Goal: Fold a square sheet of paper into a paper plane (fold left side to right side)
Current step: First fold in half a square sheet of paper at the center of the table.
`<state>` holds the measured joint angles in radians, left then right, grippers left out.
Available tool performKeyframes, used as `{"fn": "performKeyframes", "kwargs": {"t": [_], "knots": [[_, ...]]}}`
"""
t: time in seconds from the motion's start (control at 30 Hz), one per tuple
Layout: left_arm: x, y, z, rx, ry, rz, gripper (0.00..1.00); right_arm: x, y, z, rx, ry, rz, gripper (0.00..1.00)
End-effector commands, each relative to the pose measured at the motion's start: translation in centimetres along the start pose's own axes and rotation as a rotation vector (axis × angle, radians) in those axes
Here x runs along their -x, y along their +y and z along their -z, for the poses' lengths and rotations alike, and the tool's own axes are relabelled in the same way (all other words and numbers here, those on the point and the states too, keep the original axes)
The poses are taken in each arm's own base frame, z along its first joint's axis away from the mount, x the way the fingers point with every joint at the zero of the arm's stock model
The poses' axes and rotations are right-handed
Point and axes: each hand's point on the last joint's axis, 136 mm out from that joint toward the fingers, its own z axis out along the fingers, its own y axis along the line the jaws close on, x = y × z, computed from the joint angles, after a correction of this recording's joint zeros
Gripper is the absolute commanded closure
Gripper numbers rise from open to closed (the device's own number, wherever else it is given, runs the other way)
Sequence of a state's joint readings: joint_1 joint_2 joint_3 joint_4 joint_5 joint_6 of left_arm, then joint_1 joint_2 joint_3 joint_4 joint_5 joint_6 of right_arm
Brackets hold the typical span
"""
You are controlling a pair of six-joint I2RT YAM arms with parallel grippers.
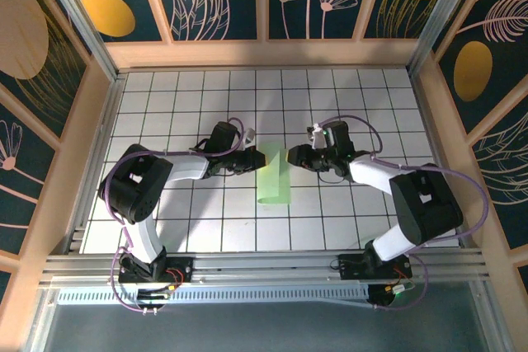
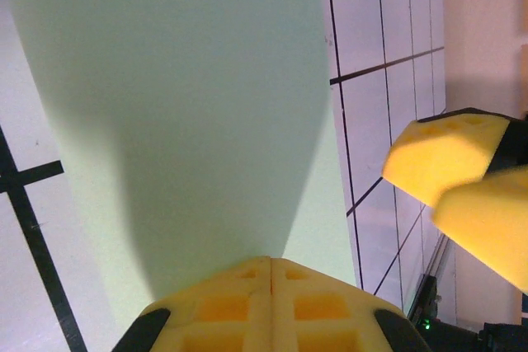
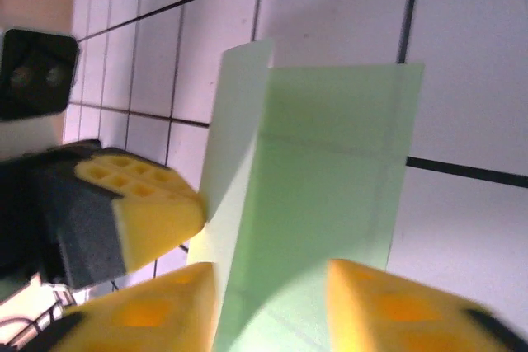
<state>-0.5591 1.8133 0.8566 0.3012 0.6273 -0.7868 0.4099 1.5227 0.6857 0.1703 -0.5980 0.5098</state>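
Note:
The square sheet of paper (image 1: pixel 275 176) lies at the middle of the white tiled table, pale green and folded over into a narrow strip. One pale flap (image 3: pixel 235 129) stands up along its side. My left gripper (image 1: pixel 252 161) is at the strip's left edge. Its yellow pads (image 2: pixel 247 294) are pressed together, shut on the paper (image 2: pixel 190 105) where it fans out from their tips. My right gripper (image 1: pixel 289 157) is at the strip's right side, open, and its two pads (image 3: pixel 396 307) hover above the green layer's right edge. The paper plane is still unfinished.
Wooden walls (image 1: pixel 97 113) enclose the tiled table (image 1: pixel 190 88) on three sides. An aluminium rail (image 1: pixel 264 265) runs along the near edge by the arm bases. The two grippers face each other closely across the paper, and the right one's pads (image 2: pixel 450 158) show in the left wrist view.

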Motion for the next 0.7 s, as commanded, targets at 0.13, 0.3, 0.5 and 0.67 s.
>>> {"fn": "performKeyframes", "kwargs": {"t": [0.13,0.3,0.5,0.67], "knots": [[0.1,-0.3,-0.3,0.008,0.005,-0.013,1.00,-1.3,2.5,-0.7,0.151,0.052,-0.021,0.40],[0.1,-0.3,-0.4,0.007,0.009,-0.014,1.00,-2.2,2.7,-2.3,0.161,0.095,-0.041,0.41],[0.1,-0.4,-0.4,0.008,0.009,-0.017,1.00,-2.7,3.2,-3.5,0.200,0.137,-0.058,0.54],[0.1,-0.6,-0.3,0.006,0.008,-0.021,1.00,-3.0,3.1,-3.9,0.199,0.153,-0.072,0.69]]}}
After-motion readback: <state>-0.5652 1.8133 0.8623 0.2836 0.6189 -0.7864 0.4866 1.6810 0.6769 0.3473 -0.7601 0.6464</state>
